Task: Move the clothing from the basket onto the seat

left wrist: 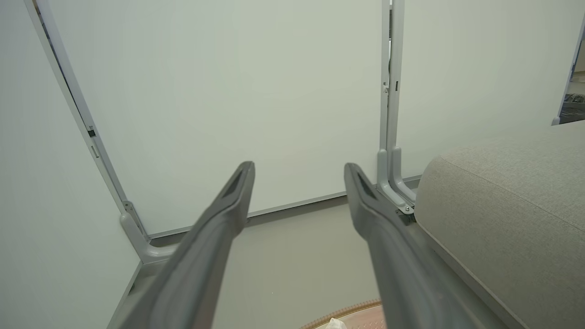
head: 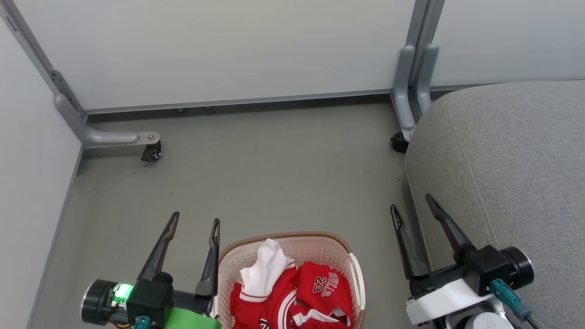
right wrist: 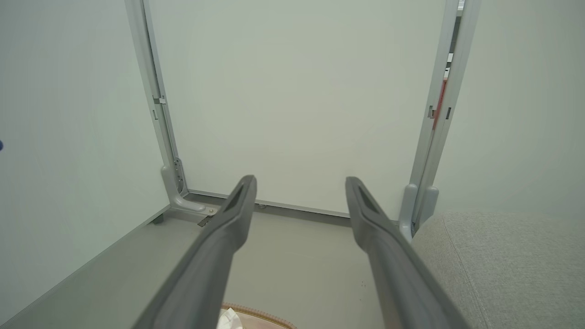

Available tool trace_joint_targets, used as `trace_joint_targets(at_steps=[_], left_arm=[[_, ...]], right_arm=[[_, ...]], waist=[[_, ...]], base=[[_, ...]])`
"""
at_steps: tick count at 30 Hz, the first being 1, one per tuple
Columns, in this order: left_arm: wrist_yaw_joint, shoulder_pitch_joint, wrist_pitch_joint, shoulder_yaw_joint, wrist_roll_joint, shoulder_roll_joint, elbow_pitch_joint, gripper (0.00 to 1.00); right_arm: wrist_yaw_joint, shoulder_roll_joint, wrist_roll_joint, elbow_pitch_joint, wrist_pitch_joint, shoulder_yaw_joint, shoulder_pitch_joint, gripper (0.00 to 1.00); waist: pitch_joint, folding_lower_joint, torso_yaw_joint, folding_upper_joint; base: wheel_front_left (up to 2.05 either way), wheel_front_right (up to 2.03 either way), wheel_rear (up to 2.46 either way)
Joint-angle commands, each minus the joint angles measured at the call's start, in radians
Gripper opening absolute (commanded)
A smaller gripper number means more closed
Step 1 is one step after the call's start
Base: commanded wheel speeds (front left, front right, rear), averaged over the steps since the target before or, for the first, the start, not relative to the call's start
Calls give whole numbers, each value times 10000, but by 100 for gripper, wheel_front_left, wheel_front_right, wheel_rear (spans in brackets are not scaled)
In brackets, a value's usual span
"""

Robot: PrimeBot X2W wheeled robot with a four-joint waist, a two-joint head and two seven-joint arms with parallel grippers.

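Note:
The clothing [head: 301, 292], red jerseys with white trim and a white piece sticking up, lies bunched in the cream perforated basket [head: 242, 260] on the floor at the bottom centre. The light-grey seat [head: 507, 173] spreads over the right side. My left gripper [head: 195, 220] hovers just left of the basket, open and empty. My right gripper [head: 411, 202] hangs open and empty between the basket and the seat's left edge. In the left wrist view the open left gripper [left wrist: 299, 168] points at the wall, with the seat [left wrist: 502, 214] at right and the basket's brown rim [left wrist: 347, 313] at the bottom. The right gripper [right wrist: 300, 182] is likewise open, with the seat [right wrist: 502, 265] at its right.
Pale partition walls [head: 228, 50] close off the back and left. Grey partition feet with castors stand at the back left [head: 114, 137] and beside the seat's corner [head: 404, 109]. Grey floor [head: 274, 173] stretches between the basket and the walls.

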Motion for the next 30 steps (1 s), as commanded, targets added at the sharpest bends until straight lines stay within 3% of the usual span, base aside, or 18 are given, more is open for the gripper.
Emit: trace_joint_targets(at_steps=[1, 20, 25, 30], left_arm=[[-49, 72, -34, -7, 20, 11, 12, 100], [-158, 105, -34, -94, -174, -21, 157, 100], [-277, -158, -21, -447, -406, -2, 972, 100], [-326, -1078, -21, -1287, -666, 147, 2096, 100]], right_arm=[[1, -8, 18, -11, -35, -2, 57, 100], [1, -8, 69, -55, -35, -30, -89, 100], [1, -10, 109, -204, -35, -269, -231, 100], [1, -9, 169, -581, -35, -779, -711, 100]], waist=[[-1, 0, 3, -1], [91, 0, -240, -1], [411, 0, -502, -1], [1444, 0, -719, -1]], base=[[0, 0, 0], [0, 0, 0], [0, 0, 0], [0, 0, 0]])
